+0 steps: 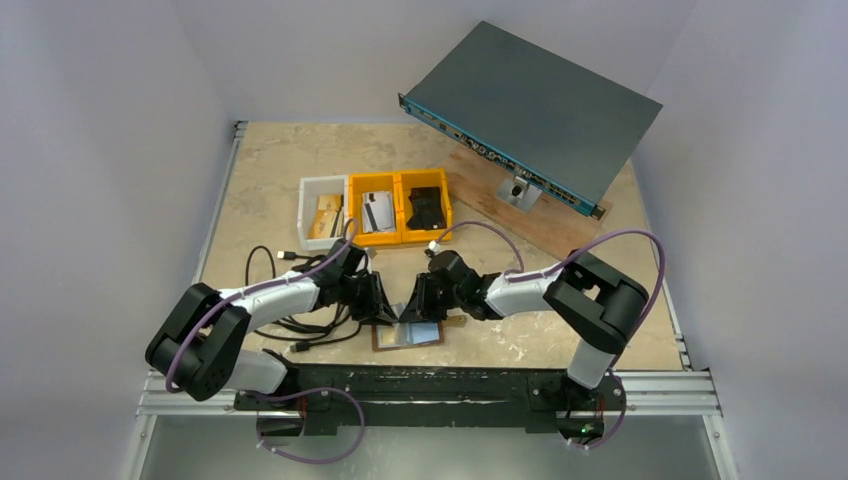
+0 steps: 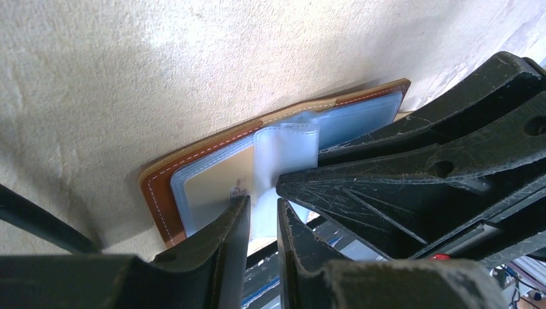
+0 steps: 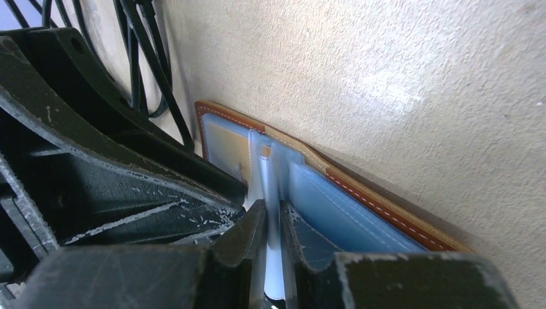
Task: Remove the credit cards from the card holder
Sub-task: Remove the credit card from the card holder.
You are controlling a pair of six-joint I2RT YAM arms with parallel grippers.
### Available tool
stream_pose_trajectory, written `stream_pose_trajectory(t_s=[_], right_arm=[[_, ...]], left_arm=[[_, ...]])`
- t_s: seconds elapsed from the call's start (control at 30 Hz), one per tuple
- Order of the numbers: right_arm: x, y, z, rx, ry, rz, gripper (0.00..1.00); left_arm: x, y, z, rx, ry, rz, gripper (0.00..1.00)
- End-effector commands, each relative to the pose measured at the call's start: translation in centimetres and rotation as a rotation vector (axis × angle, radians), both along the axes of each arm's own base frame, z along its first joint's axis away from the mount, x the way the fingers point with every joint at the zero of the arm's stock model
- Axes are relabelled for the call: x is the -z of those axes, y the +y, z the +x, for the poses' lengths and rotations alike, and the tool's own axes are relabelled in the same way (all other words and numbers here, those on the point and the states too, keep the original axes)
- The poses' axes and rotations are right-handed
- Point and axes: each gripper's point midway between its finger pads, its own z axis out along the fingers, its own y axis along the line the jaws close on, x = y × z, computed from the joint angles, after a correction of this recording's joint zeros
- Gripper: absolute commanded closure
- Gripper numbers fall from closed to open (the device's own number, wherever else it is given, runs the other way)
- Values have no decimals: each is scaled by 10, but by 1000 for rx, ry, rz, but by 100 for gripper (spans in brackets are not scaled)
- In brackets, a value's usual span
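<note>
The brown card holder lies open at the table's near edge. Its clear blue pockets show in the left wrist view and the right wrist view. A tan credit card sits in its left pocket. A clear pocket leaf stands up from the middle. My left gripper is slightly open at that leaf, still closing. My right gripper faces it, slightly open around the edge of the same leaf. The two grippers almost touch.
A white bin holds tan cards. The yellow bins hold grey-white cards and a chunky black object. Black cables lie left of the holder. A network switch leans on a wooden board at the back right.
</note>
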Motion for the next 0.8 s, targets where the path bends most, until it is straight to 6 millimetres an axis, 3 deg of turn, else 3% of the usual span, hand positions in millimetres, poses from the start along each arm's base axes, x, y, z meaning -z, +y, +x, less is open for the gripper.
stream_pose_trajectory(t_s=[0.0, 0.43, 0.6, 0.77], right_arm=[[7, -12, -13, -16, 48, -11, 86], [-22, -10, -7, -3, -1, 44, 79], [-22, -11, -5, -1, -7, 29, 80], [-14, -16, -5, 12, 0, -10, 89]], left_arm=[[12, 9, 7, -16, -30, 78, 79], [12, 9, 9, -22, -36, 89, 85], [5, 5, 11, -15, -50, 75, 88], [-1, 1, 13, -10, -61, 58, 90]])
